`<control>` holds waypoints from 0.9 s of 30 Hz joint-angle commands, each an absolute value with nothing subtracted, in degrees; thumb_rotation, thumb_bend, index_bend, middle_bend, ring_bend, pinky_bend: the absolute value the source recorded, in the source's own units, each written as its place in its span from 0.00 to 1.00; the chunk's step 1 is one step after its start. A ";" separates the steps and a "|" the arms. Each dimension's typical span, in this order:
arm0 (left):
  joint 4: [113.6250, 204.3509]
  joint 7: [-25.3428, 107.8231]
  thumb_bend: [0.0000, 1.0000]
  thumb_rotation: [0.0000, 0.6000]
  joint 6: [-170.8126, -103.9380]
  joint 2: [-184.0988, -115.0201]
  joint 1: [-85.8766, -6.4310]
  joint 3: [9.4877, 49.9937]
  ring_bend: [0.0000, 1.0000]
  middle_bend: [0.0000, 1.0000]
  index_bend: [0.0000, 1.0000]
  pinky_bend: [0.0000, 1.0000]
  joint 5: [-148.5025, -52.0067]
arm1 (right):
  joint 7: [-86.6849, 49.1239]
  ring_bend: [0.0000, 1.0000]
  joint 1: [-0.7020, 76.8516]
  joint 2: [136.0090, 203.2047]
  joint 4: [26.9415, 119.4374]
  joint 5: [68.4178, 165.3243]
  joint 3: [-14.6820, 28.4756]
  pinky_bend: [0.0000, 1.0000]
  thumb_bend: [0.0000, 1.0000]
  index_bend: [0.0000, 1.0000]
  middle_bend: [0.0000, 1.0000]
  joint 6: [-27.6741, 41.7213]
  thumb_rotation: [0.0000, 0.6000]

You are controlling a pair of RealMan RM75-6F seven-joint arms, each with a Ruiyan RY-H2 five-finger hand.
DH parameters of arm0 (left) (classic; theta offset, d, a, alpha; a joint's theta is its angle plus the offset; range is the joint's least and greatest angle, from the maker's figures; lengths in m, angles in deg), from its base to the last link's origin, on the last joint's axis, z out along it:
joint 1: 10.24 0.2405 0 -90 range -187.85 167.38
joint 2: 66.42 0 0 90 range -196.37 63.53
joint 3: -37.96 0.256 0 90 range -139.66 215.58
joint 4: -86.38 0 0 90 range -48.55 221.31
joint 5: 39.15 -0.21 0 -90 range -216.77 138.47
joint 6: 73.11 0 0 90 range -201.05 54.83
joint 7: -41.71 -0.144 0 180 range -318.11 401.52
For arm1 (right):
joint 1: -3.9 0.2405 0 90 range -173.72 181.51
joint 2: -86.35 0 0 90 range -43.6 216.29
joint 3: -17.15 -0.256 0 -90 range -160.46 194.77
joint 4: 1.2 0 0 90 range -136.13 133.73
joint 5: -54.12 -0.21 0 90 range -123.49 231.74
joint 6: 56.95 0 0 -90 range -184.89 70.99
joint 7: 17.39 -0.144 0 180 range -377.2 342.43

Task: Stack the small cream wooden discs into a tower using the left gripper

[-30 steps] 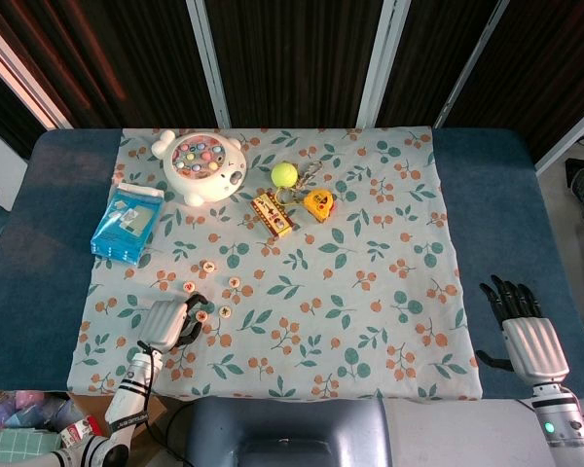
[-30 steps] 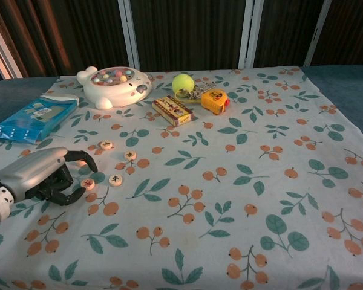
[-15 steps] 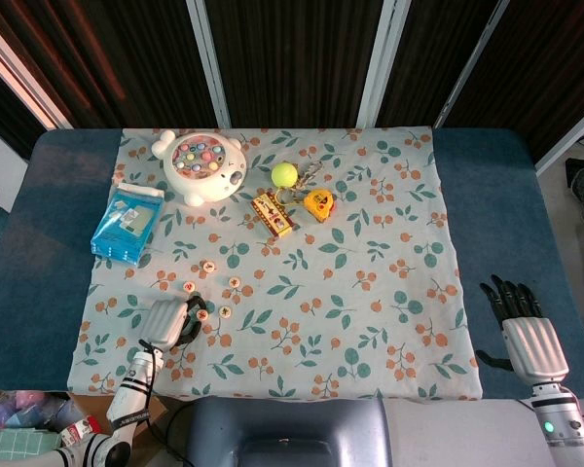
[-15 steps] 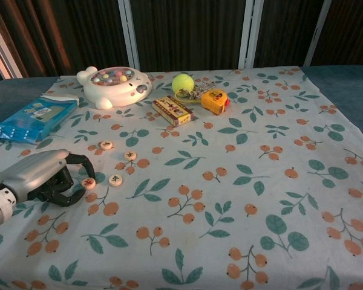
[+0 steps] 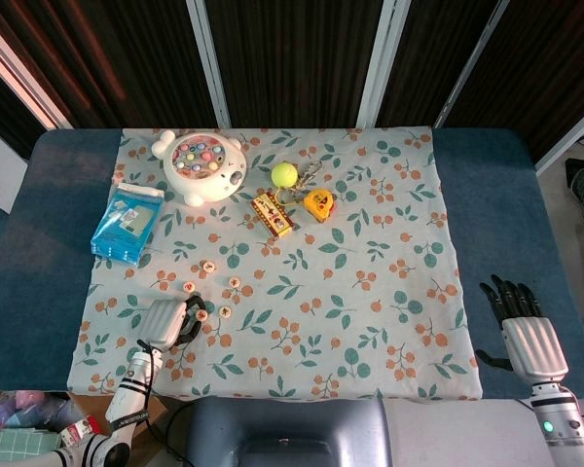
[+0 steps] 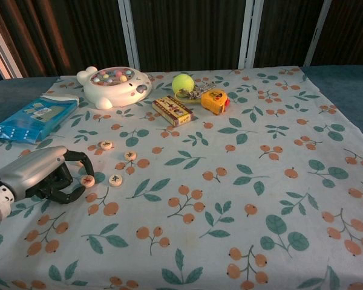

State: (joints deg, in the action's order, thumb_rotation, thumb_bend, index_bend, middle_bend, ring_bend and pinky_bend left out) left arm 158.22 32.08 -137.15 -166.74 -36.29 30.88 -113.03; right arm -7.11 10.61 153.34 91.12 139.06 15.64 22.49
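Observation:
Several small cream wooden discs lie apart on the cherry-print cloth [image 6: 242,157] at the front left. One disc [image 6: 88,181] [image 5: 201,314] sits between the curled finger and thumb of my left hand [image 6: 39,175] [image 5: 165,323], which pinches it while it still rests on the cloth. Another disc [image 6: 115,179] [image 5: 225,312] lies just right of it. Two more lie further back [image 6: 130,155] [image 6: 106,145]. One disc [image 5: 189,287] shows only in the head view, behind the fingers. My right hand [image 5: 530,341] rests on the blue table [image 5: 506,195] at the front right, fingers spread and holding nothing.
Along the back of the cloth are a white fishing-game toy [image 6: 112,80], a tennis ball [image 6: 182,82], a yellow tape measure [image 6: 214,100] and a small patterned box [image 6: 172,110]. A blue packet [image 6: 33,118] lies at the left edge.
The left hand's finger and thumb have curled in closer around the disc beside them. The right hand has not moved.

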 commanded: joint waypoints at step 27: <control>160.48 26.97 0.44 1.00 -136.47 -170.31 -39.57 28.47 1.00 1.00 0.49 1.00 -109.82 | -8.44 0.00 10.51 152.61 91.20 139.36 15.79 0.00 0.11 0.00 0.00 22.61 1.00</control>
